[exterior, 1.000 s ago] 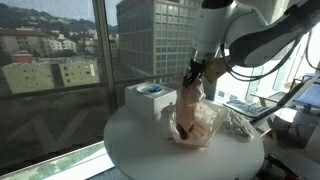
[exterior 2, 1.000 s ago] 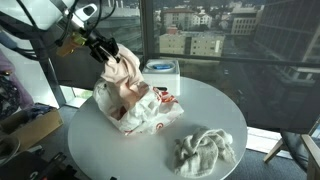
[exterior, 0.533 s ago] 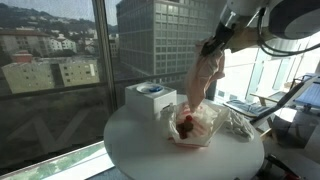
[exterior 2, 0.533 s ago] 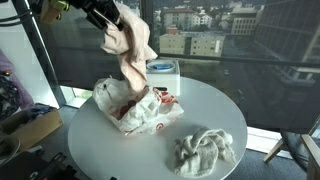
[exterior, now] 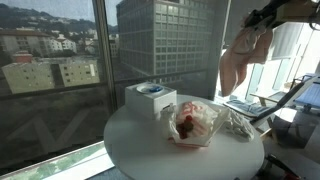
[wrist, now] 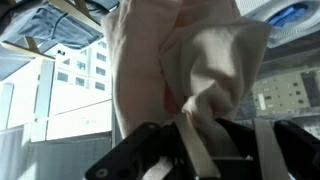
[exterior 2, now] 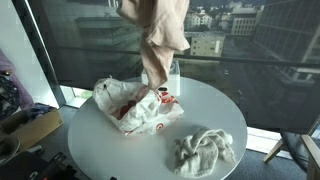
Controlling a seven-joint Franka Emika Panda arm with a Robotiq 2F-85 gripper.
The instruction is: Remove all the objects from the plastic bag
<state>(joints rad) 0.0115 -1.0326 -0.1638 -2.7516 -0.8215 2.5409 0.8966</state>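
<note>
- The plastic bag (exterior: 197, 122) lies crumpled and open on the round white table (exterior: 140, 145), far below the pincer and off to one side of it, seen in both exterior views (exterior 2: 132, 106).
- A red piece (exterior: 186, 125) shows inside the bag's wrinkled film; other contents are too blurred to make out.
- A pale pinkish cloth (exterior: 243, 55) hangs straight down from the pincer, high above the table; in an exterior view its lower end (exterior 2: 158, 45) dangles over the bag without touching it.
- The pincer (wrist: 198, 135) is clamped tight on the cloth's top edge, with the fabric bunched between its dark jaws in the wrist view.
- A white box (exterior: 150, 98) with a blue object on top stands just beside the bag, well below the pincer.
- A crumpled white rag (exterior 2: 205, 150) rests on the table on the bag's other side, apart from it.
</note>
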